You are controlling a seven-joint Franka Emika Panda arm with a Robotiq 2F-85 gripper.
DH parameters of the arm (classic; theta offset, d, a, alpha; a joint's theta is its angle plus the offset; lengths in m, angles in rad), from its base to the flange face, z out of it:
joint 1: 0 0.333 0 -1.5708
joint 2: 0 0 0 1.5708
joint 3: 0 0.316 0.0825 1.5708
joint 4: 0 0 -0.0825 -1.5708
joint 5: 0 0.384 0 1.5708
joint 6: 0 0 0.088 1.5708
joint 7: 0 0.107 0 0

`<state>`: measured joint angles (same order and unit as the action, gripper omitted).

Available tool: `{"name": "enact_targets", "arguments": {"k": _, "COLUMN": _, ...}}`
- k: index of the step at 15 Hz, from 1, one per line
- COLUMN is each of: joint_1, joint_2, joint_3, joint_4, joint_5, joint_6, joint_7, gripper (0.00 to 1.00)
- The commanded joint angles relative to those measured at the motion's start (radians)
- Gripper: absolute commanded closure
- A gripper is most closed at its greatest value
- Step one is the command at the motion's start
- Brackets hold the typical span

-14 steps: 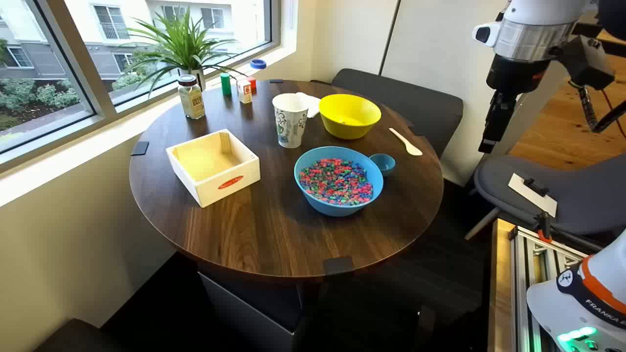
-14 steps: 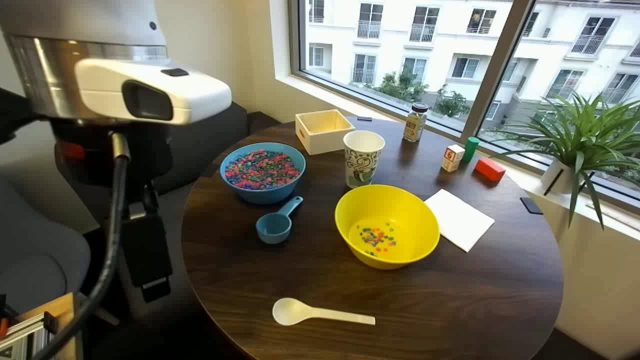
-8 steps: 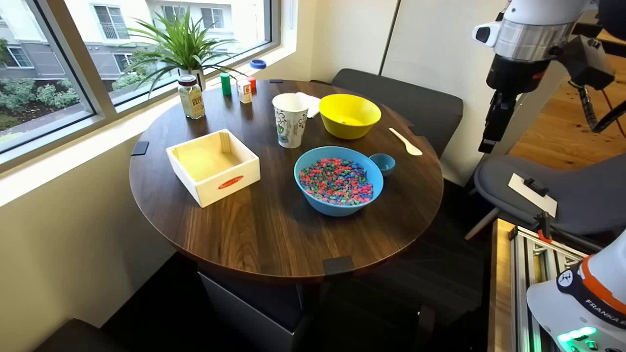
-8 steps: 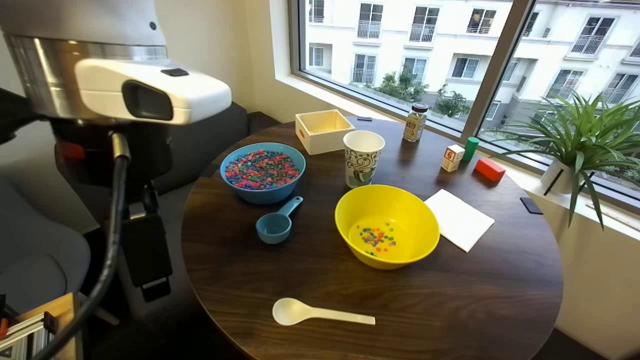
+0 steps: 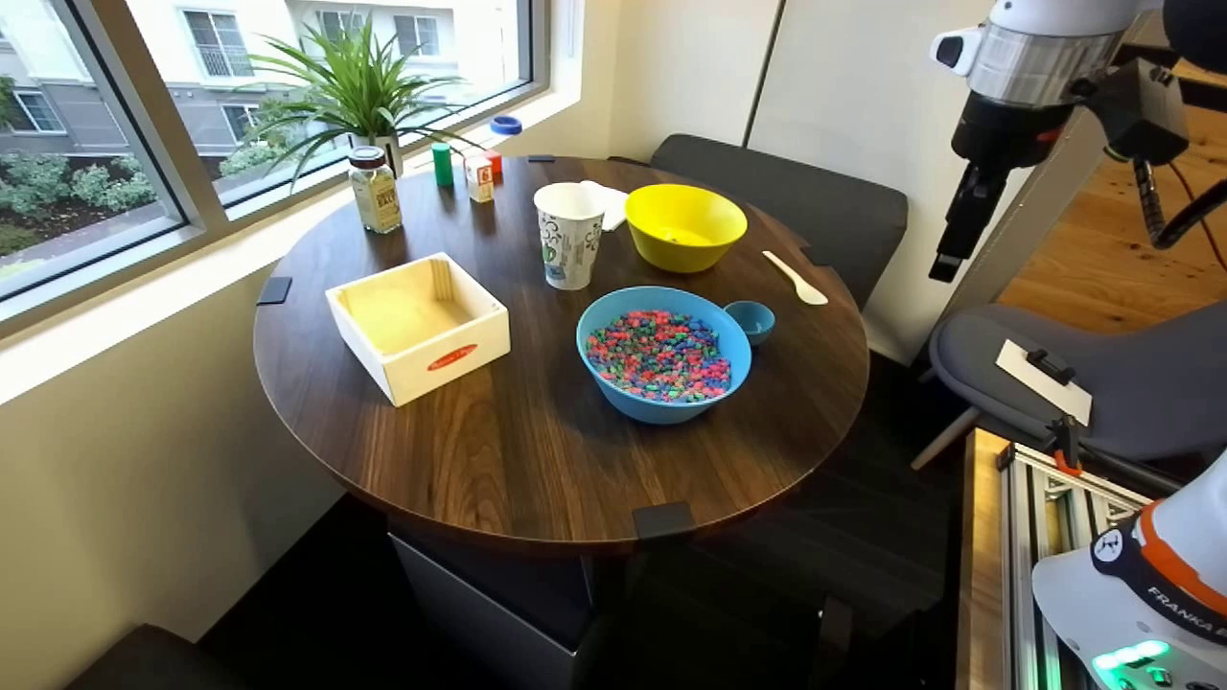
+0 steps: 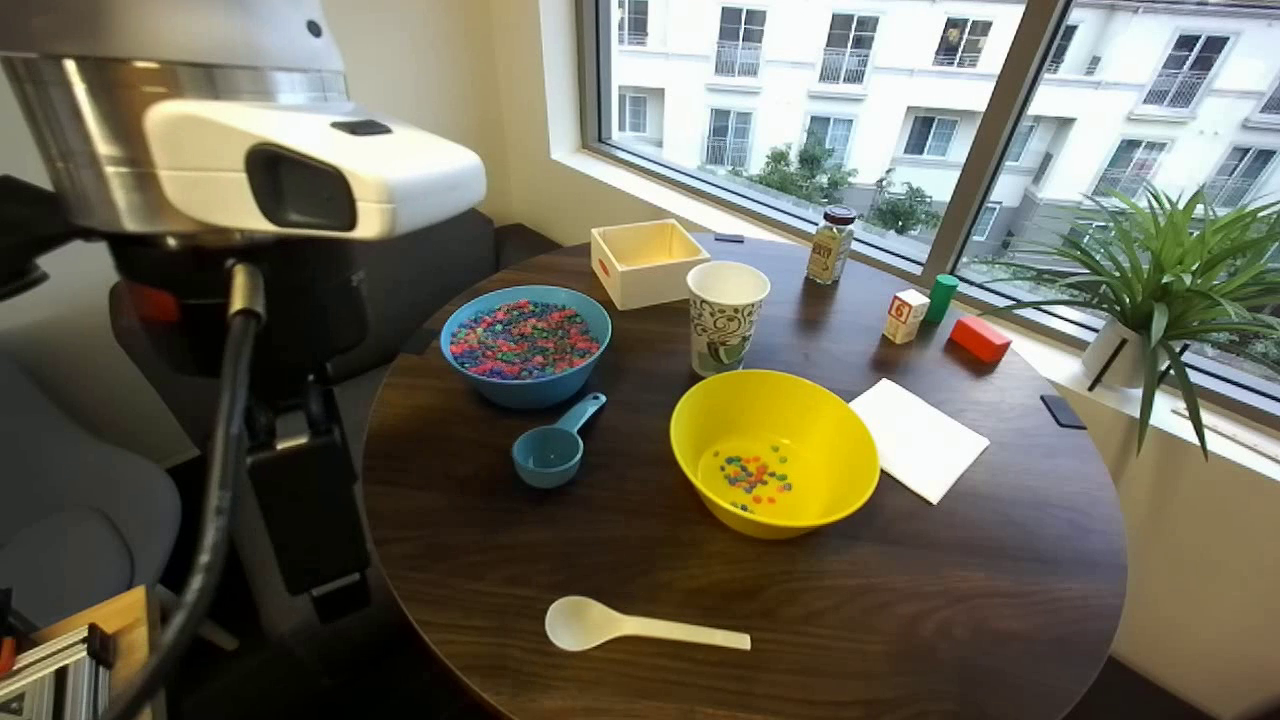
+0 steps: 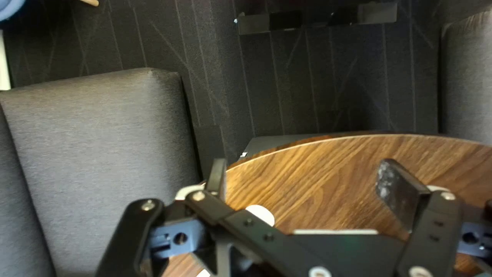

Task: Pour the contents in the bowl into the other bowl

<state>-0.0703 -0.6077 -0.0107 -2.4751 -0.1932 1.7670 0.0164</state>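
In the wrist view the pincer (image 7: 303, 171) is gaping wide, empty; in an exterior view it is hanging at upper right, the round yellow bowl (image 5: 682, 251) sitting leftward, upper centre, on the table. A cup (image 5: 569, 240) is crowding the bowl's left; rightward, by the spoon (image 5: 798, 281), room is looking freer.

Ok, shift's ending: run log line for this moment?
gripper: open, empty; pour: not under way; yellow bowl: few coloured bits; blue bowl: many more

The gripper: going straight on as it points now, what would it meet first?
Probably the table, near its edge, seen between the fingers in the wrist view; depth is unclear, so the gripper might miss it.
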Motion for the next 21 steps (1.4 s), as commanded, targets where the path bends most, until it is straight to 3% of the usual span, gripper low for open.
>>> {"name": "enact_targets", "arguments": {"k": 1, "joint_1": -0.062, "joint_2": 0.039, "joint_3": -0.044, "joint_4": 0.051, "joint_5": -0.091, "joint_6": 0.118, "joint_7": 0.023, "gripper": 0.0}}
{"name": "enact_targets", "arguments": {"k": 5, "joint_1": -0.096, "joint_2": 0.125, "joint_3": -0.07, "joint_4": 0.109, "joint_5": -0.118, "joint_6": 0.335, "joint_7": 0.045, "gripper": 0.0}}
{"name": "enact_targets", "arguments": {"k": 9, "joint_1": -0.104, "joint_2": 0.252, "joint_3": -0.035, "joint_4": 0.178, "joint_5": -0.128, "joint_6": 0.473, "joint_7": 0.103, "gripper": 0.0}}
{"name": "enact_targets", "arguments": {"k": 10, "joint_1": -0.099, "joint_2": 0.168, "joint_3": -0.062, "joint_4": 0.127, "joint_5": -0.1, "joint_6": 0.441, "joint_7": 0.051, "gripper": 0.0}}
{"name": "enact_targets", "arguments": {"k": 20, "joint_1": -0.099, "joint_2": 0.182, "joint_3": -0.061, "joint_4": 0.141, "joint_5": -0.1, "joint_6": 0.449, "joint_7": 0.055, "gripper": 0.0}}
{"name": "enact_targets", "arguments": {"k": 21, "joint_1": -0.109, "joint_2": 0.225, "joint_3": -0.072, "joint_4": 0.156, "joint_5": -0.109, "joint_6": 0.524, "joint_7": 0.072, "gripper": 0.0}}
